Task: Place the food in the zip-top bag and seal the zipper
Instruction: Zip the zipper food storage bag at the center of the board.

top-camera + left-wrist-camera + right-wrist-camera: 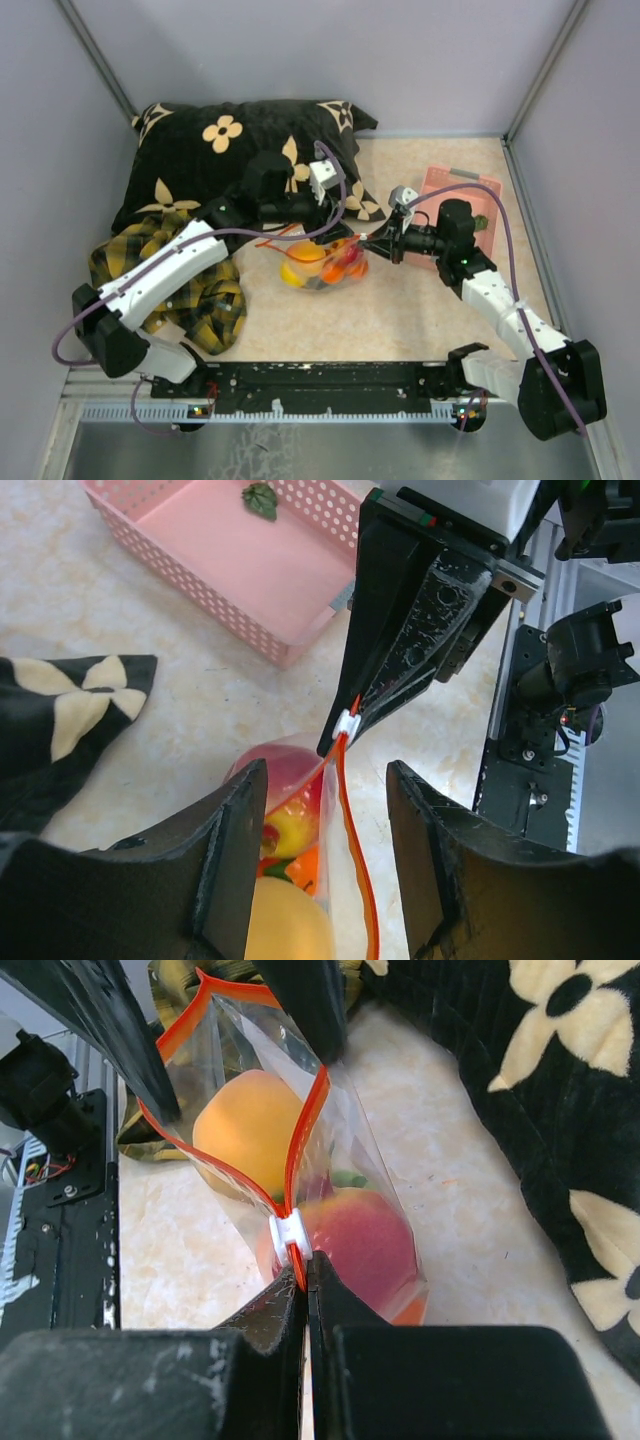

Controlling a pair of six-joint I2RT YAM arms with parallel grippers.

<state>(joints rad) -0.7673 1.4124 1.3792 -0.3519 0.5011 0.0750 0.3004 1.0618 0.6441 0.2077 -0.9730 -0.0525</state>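
The clear zip-top bag (322,265) lies on the table mid-scene, holding a yellow-orange fruit (250,1125), a red apple (365,1240) and more pieces underneath. Its red-orange zipper (356,850) gapes open along most of the mouth. A white slider (290,1232) sits at the end nearest the right arm. My right gripper (308,1266) is shut on the zipper strip just behind the slider; it also shows in the left wrist view (345,730). My left gripper (327,775) is open, with its fingers (235,860) on either side of the bag's mouth, over the fruit.
A pink basket (460,190) stands to the right, also in the left wrist view (250,570), with a small green piece (262,498) in it. A black flowered pillow (230,150) lies at the back left. A yellow-black plaid cloth (205,295) lies at the front left.
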